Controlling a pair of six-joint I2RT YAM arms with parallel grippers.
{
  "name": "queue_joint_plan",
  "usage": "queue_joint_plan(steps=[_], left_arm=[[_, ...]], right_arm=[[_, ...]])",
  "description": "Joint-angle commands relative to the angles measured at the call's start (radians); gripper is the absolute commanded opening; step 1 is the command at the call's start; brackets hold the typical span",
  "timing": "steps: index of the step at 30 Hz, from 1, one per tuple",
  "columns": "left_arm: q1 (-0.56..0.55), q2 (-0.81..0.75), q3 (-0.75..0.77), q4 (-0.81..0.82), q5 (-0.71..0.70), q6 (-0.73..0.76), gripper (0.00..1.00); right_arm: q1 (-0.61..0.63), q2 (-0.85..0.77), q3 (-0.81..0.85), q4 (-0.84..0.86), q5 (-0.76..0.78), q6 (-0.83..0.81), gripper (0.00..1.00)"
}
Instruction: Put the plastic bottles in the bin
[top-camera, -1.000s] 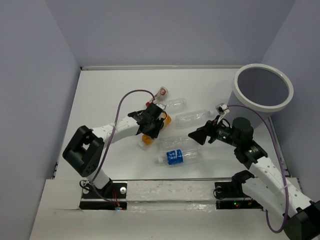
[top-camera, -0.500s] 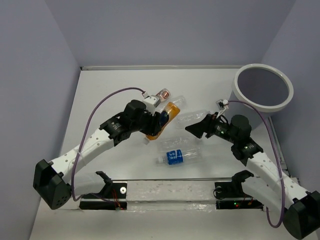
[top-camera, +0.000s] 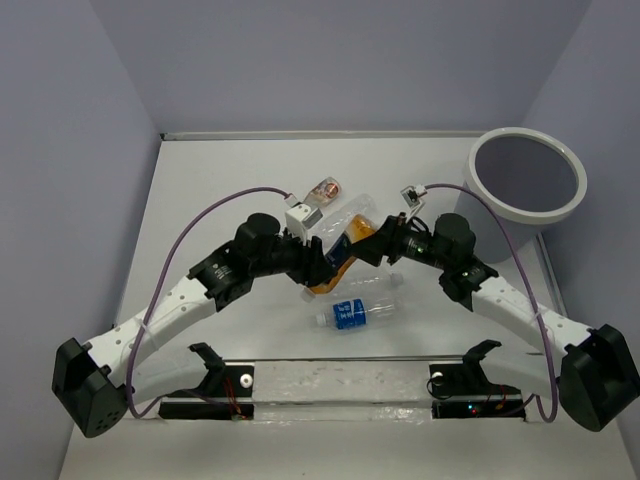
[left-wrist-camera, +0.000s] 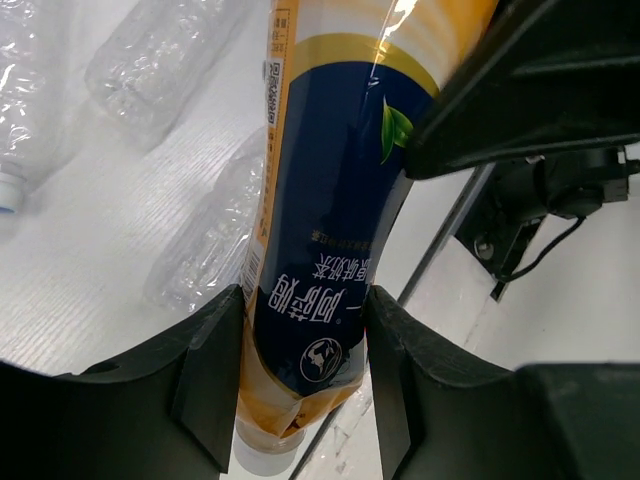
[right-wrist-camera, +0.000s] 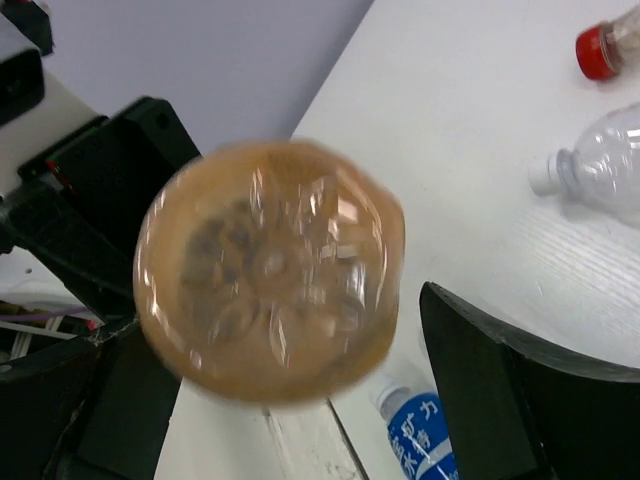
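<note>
Top external: white table (top-camera: 220, 170), lilac walls (top-camera: 340, 60), bin (top-camera: 527, 134) far R.

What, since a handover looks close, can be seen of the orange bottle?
The orange bottle is translucent orange plastic with a dark blue label, yellow-banded, printed white. It hangs tilted above the table, clamped at its sides near the neck by the left gripper. Its moulded petal base faces the right gripper, whose open fingers flank it.

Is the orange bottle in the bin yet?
No, the left gripper holds the orange bottle over the table, left of the bin.
</note>
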Motion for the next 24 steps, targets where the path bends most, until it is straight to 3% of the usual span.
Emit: queue_joint_plan(steps=[1, 4, 7, 9, 10, 11, 12, 14, 17, 24], left_arm=[[-0.021, -0.031, -0.024, 0.099, 0.102, -0.008, 0.36], [-0.022, -0.024, -0.033, 0.100, 0.105, -0.004, 0.43], [-0.027, -0.028, -0.032, 0.113, 0.099, -0.002, 0.44], [-0.025, -0.024, -0.027, 0.117, 0.098, -0.007, 0.44], [-0.025, -0.021, -0.022, 0.128, 0.096, -0.010, 0.45], [-0.025, -0.019, -0.022, 0.139, 0.096, -0.026, 0.51], [-0.025, -0.020, -0.022, 0.145, 0.090, -0.039, 0.51], [-0.025, -0.027, -0.027, 0.220, 0.087, -0.063, 0.52], [-0.025, -0.036, -0.028, 0.299, 0.072, -0.115, 0.50], [-0.028, 0.001, -0.005, 0.392, 0.075, -0.175, 0.47]], right_arm=[[0.026, 0.034, 0.114, 0.146, 0.027, 0.000, 0.94], [0.026, 0.042, 0.157, 0.125, 0.072, -0.020, 0.75], [0.026, 0.046, 0.186, 0.093, 0.102, -0.042, 0.79], [0.026, 0.053, 0.197, 0.087, 0.086, -0.046, 0.76], [0.026, 0.051, 0.201, 0.084, 0.088, -0.046, 0.71], [0.026, 0.047, 0.203, 0.079, 0.096, -0.043, 0.55], [0.026, 0.042, 0.206, 0.068, 0.106, -0.045, 0.50], [0.026, 0.024, 0.226, 0.027, 0.131, -0.056, 0.58], [0.026, 0.013, 0.249, -0.022, 0.114, -0.073, 0.84], [0.026, -0.003, 0.254, -0.079, 0.080, -0.086, 0.93]])
